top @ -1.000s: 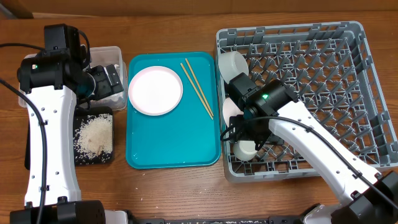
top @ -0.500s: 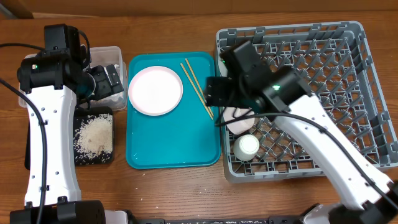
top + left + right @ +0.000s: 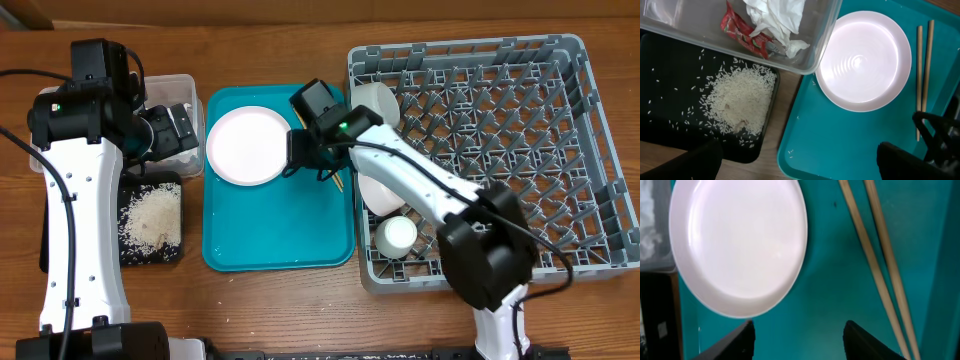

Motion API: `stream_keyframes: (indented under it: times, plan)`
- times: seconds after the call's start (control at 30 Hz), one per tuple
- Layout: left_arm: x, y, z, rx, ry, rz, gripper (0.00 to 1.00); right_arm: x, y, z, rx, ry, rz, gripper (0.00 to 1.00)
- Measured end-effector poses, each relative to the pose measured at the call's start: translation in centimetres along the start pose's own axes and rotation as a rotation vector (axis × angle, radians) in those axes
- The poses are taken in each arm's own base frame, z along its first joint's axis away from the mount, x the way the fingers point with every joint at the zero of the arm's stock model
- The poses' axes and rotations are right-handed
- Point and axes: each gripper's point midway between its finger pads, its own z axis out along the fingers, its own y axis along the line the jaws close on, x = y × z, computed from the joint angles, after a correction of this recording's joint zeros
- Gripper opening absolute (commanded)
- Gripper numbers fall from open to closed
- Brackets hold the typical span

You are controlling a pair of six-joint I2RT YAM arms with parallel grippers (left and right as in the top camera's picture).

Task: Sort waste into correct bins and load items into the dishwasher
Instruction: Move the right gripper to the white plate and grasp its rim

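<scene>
Right pincer (image 3: 800,330) hangs with its two fingers spread wide and nothing between them, low over the teal tray (image 3: 830,295). It sits in the gap between the round white plate (image 3: 740,240) on its left and the two wooden chopsticks (image 3: 880,280) lying side by side on its right. Further right, the grey dish rack (image 3: 470,45) holds a white bowl (image 3: 375,100) on its side in its far left corner, a second bowl (image 3: 380,195) partly hidden under the arm, and a small cup (image 3: 397,233) nearer the front. At the left, the left pincer (image 3: 797,150), also spread and empty, hovers by the near right corner of the clear tub (image 3: 825,45). The tub holds a crumpled napkin (image 3: 775,15) and a red wrapper (image 3: 742,35). Loose rice (image 3: 740,100) lies in the black tray (image 3: 670,75) just in front of the tub.
</scene>
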Motion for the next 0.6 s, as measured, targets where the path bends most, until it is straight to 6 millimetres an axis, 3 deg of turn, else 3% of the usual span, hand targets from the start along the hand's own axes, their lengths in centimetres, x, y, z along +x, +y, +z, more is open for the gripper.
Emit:
stream_keyframes:
  times: [0.37, 0.6]
  plan:
    - [0.0, 0.0, 0.0, 0.0, 0.0, 0.0, 1.0, -1.5, 0.3, 3.6, -0.02, -0.064, 0.046, 0.48]
    - [0.0, 0.0, 0.0, 0.0, 0.0, 0.0, 1.0, -0.2, -0.5, 6.8, 0.022, -0.034, 0.073, 0.44]
